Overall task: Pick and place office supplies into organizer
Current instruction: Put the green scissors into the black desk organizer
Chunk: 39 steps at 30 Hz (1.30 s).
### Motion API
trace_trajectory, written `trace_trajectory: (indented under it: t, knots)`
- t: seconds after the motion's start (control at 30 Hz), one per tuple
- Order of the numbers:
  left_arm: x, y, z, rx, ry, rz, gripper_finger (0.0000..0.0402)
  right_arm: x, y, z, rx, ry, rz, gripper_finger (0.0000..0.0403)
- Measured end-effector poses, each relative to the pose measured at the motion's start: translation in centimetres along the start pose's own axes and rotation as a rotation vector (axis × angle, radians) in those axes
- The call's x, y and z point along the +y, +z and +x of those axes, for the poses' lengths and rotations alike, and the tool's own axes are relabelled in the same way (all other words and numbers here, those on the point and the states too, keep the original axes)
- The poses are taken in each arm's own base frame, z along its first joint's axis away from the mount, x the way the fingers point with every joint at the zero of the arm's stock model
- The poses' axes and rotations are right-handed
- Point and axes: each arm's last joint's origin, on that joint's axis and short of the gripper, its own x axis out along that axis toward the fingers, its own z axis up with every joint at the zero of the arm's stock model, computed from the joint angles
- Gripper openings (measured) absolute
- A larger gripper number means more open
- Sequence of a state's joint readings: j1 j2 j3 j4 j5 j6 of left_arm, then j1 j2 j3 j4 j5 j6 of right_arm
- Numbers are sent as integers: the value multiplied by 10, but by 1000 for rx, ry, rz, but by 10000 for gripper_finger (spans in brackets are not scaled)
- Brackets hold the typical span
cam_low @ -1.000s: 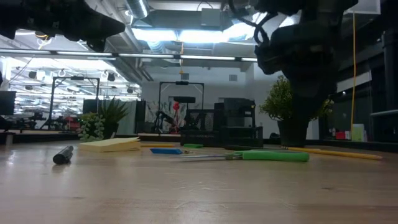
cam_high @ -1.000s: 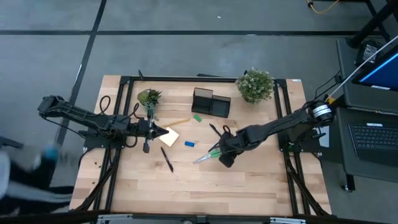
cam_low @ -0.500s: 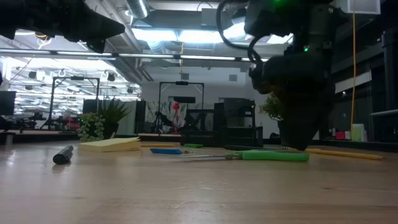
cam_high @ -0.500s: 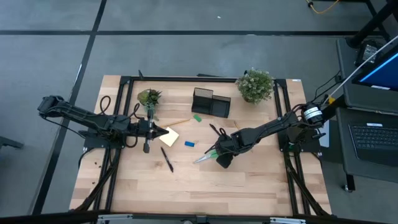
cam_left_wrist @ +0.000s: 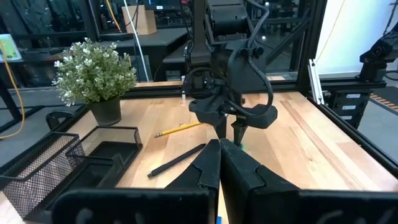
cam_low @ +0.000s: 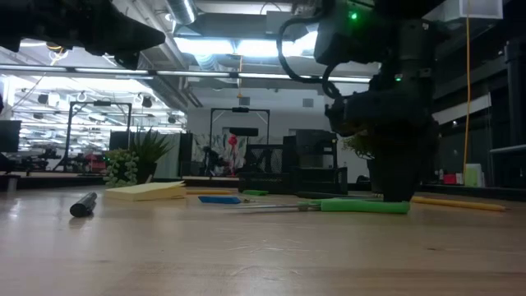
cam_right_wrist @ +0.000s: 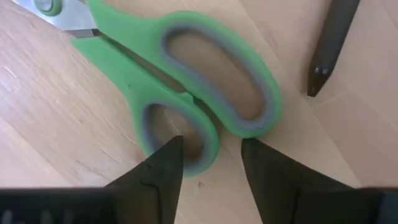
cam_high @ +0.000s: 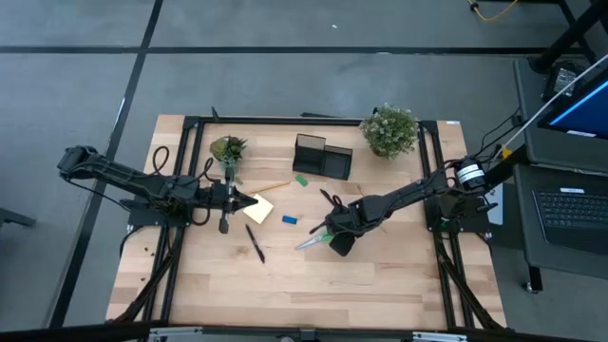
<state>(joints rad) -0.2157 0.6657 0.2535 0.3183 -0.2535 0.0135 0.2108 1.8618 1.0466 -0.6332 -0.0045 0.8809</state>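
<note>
Table: a pale wooden plank table (cam_high: 380,285) with visible grain and a black metal frame is seen from above.
Scissors: one pair of green plastic-handled scissors (cam_right_wrist: 186,81), with grey lining inside the two oval loops and bright steel blades, is laid flat on the wood near the table's middle; in the low view the scissors (cam_low: 353,205) lie directly under the right arm.
Right gripper: the right gripper (cam_right_wrist: 211,165) is lowered over the scissor handles with its two dark wedge-shaped fingers spread apart, one fingertip in the smaller loop, the other just outside the handle; nothing is grasped.
Left gripper: the left gripper (cam_left_wrist: 219,163) is clenched, its matte black fingers pressed together and holding nothing, hovering by the yellow pad.
Organizer: one black wire-mesh rectangular organizer (cam_high: 321,155), with a taller section and a lower tray, stands toward the far edge of the table, well apart from the scissors.
Sticky notes: one square yellow paper pad (cam_high: 258,208) lies just beside the left gripper.
Pens: two slim black pens are counted, one (cam_high: 255,243) near the pad, one (cam_high: 328,199) just beside the scissors.
Pencils: two thin yellow wooden pencils (cam_high: 274,186), one between the pad and the organizer, one by the right arm.
Erasers: one small blue block (cam_high: 290,219) and one small green block (cam_high: 300,179) are seen.
Plants: two potted green plants, a small one (cam_high: 228,150) and a bushier one (cam_high: 390,129).
Writing: none can be read.
</note>
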Motion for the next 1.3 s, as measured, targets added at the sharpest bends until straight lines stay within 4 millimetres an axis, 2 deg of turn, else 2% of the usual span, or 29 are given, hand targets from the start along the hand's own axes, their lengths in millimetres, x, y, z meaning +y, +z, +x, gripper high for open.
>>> trace_trajectory:
  t: [0.27, 0.67, 1.0, 1.13, 1.3]
  knots:
    - [1, 0, 0, 1, 19, 1, 2, -2, -1, 0, 0, -27, -3, 154]
    - [1, 0, 0, 1, 19, 1, 3, -6, 0, 0, 8, -59, -67, 23]
    - [1, 0, 0, 1, 19, 1, 3, -4, 3, -3, 21, -67, -67, 23]
    - [1, 0, 0, 1, 19, 1, 2, 2, 9, -13, 13, -105, -98, 23]
    - [1, 0, 0, 1, 19, 18, 2, 2, 17, -27, -69, -240, -119, 22]
